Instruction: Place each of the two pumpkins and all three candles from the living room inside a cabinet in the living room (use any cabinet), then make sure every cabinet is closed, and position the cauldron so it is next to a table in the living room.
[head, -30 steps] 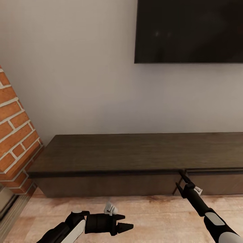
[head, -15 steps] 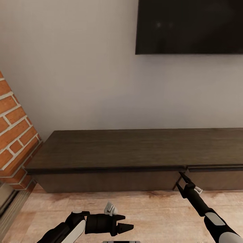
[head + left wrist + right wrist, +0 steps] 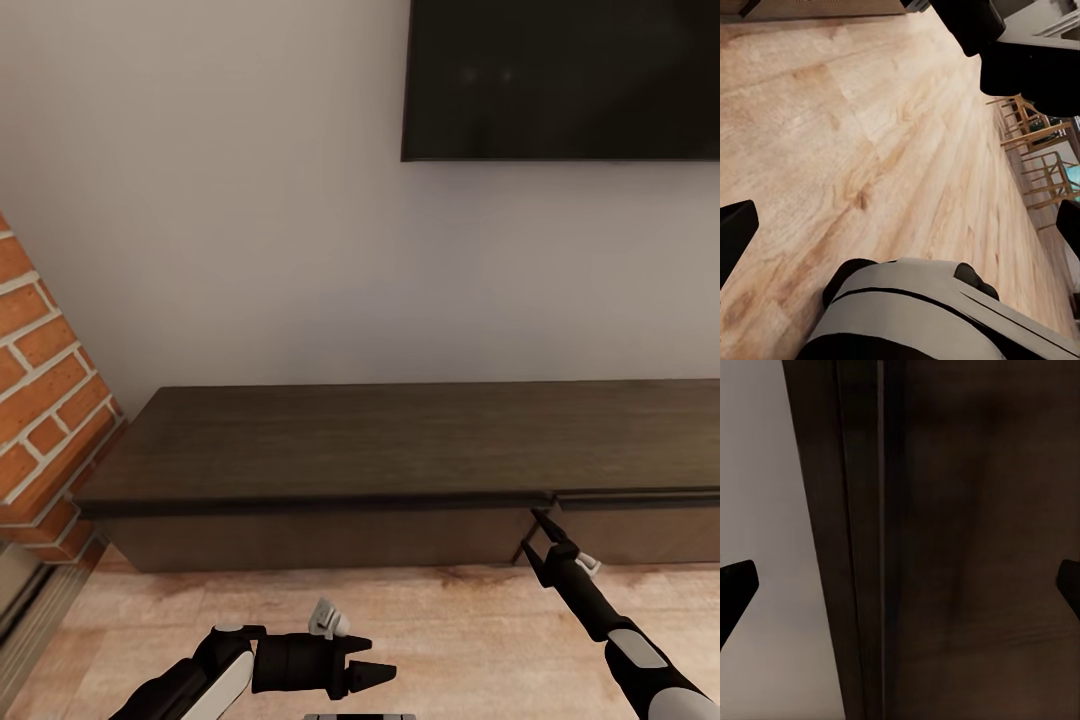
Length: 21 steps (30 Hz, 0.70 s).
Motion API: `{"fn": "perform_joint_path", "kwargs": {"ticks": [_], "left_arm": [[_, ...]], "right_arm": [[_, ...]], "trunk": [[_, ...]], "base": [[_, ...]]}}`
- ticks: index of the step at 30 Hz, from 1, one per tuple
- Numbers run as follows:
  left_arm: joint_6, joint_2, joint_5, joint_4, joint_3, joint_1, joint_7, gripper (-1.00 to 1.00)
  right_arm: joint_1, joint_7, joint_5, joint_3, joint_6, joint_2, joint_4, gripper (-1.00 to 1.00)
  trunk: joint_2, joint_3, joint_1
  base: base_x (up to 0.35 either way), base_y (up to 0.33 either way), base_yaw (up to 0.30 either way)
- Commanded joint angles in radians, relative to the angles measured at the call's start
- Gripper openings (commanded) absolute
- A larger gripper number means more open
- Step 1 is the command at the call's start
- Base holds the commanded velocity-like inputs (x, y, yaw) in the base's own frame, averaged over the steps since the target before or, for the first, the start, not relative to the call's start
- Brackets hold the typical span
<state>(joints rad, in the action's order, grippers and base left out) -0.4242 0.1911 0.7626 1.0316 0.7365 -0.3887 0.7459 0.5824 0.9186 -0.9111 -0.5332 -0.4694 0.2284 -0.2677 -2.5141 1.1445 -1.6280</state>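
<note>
Cabinet front edge between spread right fingers.

There is one long, low, dark brown wooden cabinet by the wall, and two drawer fronts show on it. One big flat black screen hangs on the pale wall above. One red brick wall piece stands at the side. Two black robot grippers show: the left gripper and the right gripper. Far across the light wooden floor stand two wooden chairs.
</note>
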Motion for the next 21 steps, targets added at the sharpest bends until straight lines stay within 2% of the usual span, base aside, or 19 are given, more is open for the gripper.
{"fn": "perform_joint_path", "kwargs": {"ticks": [1,21], "left_arm": [[-0.008,0.001,0.011,0.0,0.002,-0.001,-0.001,1.0],[-0.008,0.001,0.011,0.001,0.003,-0.001,-0.002,1.0]], "right_arm": [[0.001,0.001,-0.006,-0.001,-0.008,0.0,0.001,1.0],[-0.001,0.024,-0.006,-0.001,-0.008,0.002,0.001,1.0]], "trunk": [[0.0,0.001,0.0],[0.0,0.001,0.0]], "base": [[0.064,0.0,0.0],[0.07,0.0,0.0]]}}
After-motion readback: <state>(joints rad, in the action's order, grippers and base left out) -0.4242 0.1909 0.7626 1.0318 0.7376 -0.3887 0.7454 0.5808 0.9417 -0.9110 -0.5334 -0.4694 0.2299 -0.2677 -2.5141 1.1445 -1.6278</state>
